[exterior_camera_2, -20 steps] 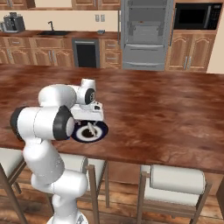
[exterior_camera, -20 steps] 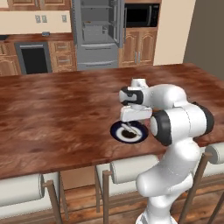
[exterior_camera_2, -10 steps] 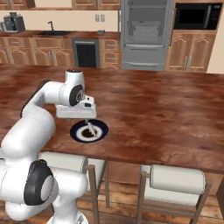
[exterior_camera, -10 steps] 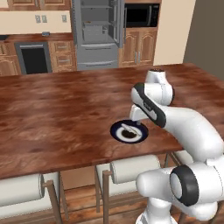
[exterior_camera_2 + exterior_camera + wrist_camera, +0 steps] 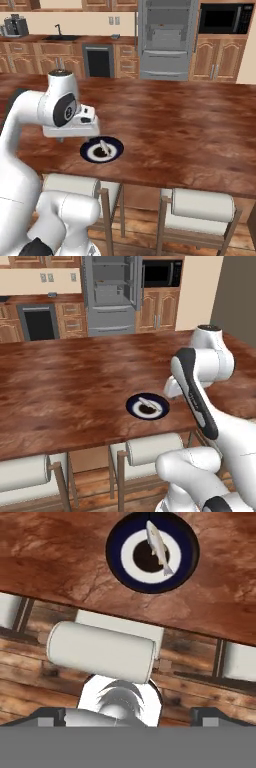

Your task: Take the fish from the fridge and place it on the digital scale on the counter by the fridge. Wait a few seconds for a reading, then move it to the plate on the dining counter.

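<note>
One fish lies on the plate, across its dark centre, near the front edge of the dining counter above a white-cushioned stool; the pincer, jaws spread and empty, hangs beside the plate, clear of it

My two base views look forward and down from behind arm, left and right; both share plate on dining counter. Hand view looks down near plate.
</note>
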You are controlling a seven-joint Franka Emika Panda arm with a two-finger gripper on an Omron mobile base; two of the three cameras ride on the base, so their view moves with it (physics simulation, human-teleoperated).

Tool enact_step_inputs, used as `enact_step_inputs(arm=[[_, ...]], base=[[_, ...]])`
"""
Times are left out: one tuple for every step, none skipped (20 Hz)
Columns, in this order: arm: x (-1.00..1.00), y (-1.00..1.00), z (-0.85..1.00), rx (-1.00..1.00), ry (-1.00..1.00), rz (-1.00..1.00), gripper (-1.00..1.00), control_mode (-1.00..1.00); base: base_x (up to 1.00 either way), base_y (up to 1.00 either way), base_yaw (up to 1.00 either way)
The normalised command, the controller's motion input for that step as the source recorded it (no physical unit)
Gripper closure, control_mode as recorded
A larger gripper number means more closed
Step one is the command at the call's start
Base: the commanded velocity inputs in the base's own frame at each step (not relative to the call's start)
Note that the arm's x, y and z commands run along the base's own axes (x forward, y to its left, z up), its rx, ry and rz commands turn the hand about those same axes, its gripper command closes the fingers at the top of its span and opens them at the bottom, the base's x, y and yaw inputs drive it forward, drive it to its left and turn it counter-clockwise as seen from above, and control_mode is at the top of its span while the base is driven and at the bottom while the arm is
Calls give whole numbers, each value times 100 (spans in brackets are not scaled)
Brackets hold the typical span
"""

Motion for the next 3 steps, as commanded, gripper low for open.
enact_step_inputs(arm=[[-100, -21, 68, 0, 0, 1, -100, -100], [-100, -21, 71, 0, 0, 0, -100, -100], [-95, -15, 72, 0, 0, 0, -100, -100]], base=[[0, 0, 0], [0, 0, 0], [0, 0, 0]])
